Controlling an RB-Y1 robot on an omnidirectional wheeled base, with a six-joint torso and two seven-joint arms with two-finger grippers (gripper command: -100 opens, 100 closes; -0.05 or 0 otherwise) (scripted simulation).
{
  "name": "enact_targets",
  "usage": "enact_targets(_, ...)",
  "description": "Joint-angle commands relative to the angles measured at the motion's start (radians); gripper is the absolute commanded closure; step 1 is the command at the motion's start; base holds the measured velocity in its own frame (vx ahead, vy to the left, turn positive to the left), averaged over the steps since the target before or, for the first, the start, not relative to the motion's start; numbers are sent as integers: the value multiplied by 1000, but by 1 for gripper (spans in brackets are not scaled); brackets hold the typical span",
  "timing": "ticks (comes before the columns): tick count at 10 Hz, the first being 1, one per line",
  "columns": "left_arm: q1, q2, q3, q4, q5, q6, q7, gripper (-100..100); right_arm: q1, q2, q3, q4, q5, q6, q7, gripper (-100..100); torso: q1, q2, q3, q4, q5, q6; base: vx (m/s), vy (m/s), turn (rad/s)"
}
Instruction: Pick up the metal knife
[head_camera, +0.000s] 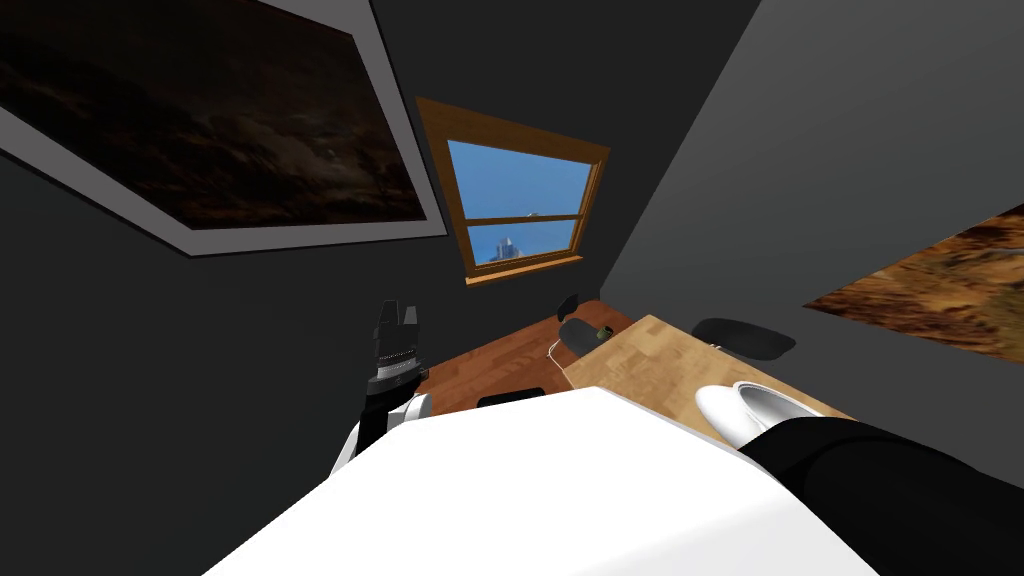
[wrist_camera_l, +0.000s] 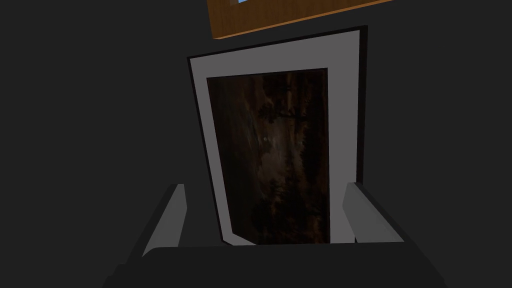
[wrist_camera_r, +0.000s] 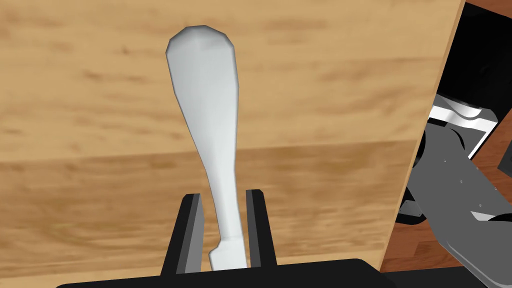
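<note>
Right wrist view: the knife (wrist_camera_r: 205, 100) is drawn plain pale grey-white, with no shine to show its material. The end farthest from the gripper is broad and rounded. From there it tapers to a slim neck, with a small stepped notch close to the gripper body.

The right gripper (wrist_camera_r: 224, 195) has its fingers drawn in narrow, one on each side of the neck, not yet gripping the knife. The near finger-to-knife gap is very thin on one side and wider on the other. The knife points straight out along the fingers over the light wooden table (wrist_camera_r: 325, 100). I cannot tell whether it rests on the wood or is clear of it.

Edges: a straight table edge runs just beside the gripper on one side. Beyond it lie reddish-brown floor (wrist_camera_r: 400, 250) and a black area. Bare wood extends all round the knife's broad end.

Head view: a white rounded part of the right arm is over the table's near part, and bare wood stretches beyond it to the far end, where a small dark object (head_camera: 585, 335) stands.

The left gripper (head_camera: 395, 318) is raised over the floor, well apart from the table, with its fingers wide open and nothing between them.
</note>
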Motion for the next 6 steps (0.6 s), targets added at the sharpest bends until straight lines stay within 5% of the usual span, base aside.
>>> enact_targets(1,0,0,0,0,0,0,0,0,2,-33,2,-21,-7,-1,-8,100,0,0,0,0,0,0,11,32,-75)
enact_targets(5,0,0,0,0,0,0,0,0,9,-64,0,-37,-14,-9,-12,100,3,-1,0,0,1,0,7,38,-43)
enact_targets(6,0,0,0,0,0,0,0,0,10,-66,-1,-38,-14,-10,-12,0,2,0,0,0,0,0,0,0,0)
